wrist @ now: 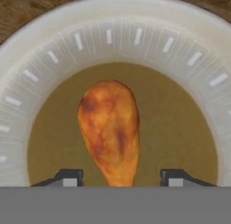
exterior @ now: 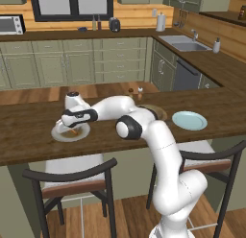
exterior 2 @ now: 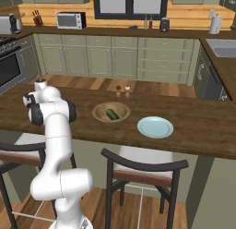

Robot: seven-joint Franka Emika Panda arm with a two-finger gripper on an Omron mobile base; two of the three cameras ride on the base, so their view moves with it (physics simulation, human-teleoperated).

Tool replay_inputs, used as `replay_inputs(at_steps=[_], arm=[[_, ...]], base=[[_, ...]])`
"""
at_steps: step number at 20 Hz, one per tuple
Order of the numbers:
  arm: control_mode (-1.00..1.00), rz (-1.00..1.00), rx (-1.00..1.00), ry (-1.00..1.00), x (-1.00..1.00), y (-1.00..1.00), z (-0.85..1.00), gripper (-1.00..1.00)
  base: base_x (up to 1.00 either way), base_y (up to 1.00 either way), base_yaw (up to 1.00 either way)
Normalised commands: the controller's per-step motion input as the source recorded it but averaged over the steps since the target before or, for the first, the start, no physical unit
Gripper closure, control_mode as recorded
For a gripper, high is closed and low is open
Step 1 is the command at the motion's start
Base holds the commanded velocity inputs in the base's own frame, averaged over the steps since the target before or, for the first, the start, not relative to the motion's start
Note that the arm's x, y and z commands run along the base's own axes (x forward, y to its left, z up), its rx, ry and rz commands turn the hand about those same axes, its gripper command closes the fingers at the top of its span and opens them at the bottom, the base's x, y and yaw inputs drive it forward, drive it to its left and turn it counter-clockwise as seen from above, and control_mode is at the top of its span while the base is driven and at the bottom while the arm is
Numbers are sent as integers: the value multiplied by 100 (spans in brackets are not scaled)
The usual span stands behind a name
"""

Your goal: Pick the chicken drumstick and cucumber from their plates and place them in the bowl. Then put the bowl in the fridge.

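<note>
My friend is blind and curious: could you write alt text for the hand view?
A chicken drumstick lies on the brown middle of a pale plate, seen close from above. The gripper straddles its narrow end, one dark fingertip on each side, not touching it.

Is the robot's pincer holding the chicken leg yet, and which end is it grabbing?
Not yet. The pincer straddles the narrow end of the chicken drumstick, which lies on its plate; gaps show on both sides, so nothing is held.

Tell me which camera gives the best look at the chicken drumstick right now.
The hand view: the chicken drumstick lies large on its plate, between the claw tips. The left base view gives a brown sliver under the hand; in the right base view the arm blocks it.
</note>
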Motion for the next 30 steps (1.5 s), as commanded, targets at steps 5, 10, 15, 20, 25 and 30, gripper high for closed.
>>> replay_inputs(at_steps=[5,10,15,20,25,30], arm=[[-100,5,0,-2,-7,-6,-46,100],[-100,3,-3,-1,-18,-4,-29,100],[-100,3,-1,-11,-46,-5,54,100],[-100,0,0,-19,-92,-76,95,100],[-100,0,0,-12,-100,-100,51,100],[-100,0,1,-7,-53,-100,44,100]], base=[[0,0,0],[0,0,0],[0,0,0],[0,0,0],[0,0,0],[0,0,0]])
